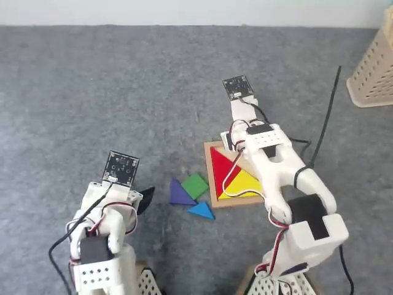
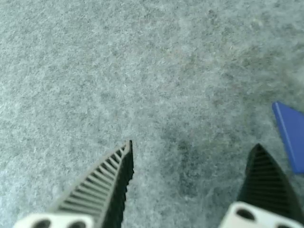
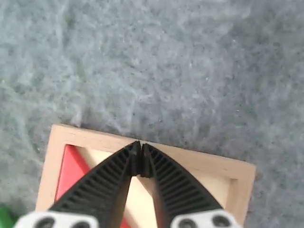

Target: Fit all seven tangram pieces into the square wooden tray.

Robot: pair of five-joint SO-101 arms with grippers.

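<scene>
The wooden tray (image 1: 238,201) lies on the grey worktop (image 1: 92,92) under the right arm. Two pieces sit inside it: a red triangle (image 1: 219,167) along the side nearer the loose pieces and a yellow triangle (image 1: 245,184) touching it. Part of the tray floor is covered by the arm, so what lies there cannot be told. The right hand (image 3: 141,144) has its fingers pressed together with nothing between them, and the tips are just over the tray's far rim, near bare wood beside the red triangle.

Three pieces rest on the worktop just outside the tray: a green square (image 1: 195,185) nearest it, a dark blue triangle (image 1: 179,194) touching the square, and a light blue triangle (image 1: 202,211) just beside both. The left hand (image 2: 193,144) is low over bare worktop with its fingers spread wide and holding nothing, a blue piece (image 2: 290,137) lying close to one finger

A slatted basket (image 1: 374,67) stands well apart at the worktop's far corner
</scene>
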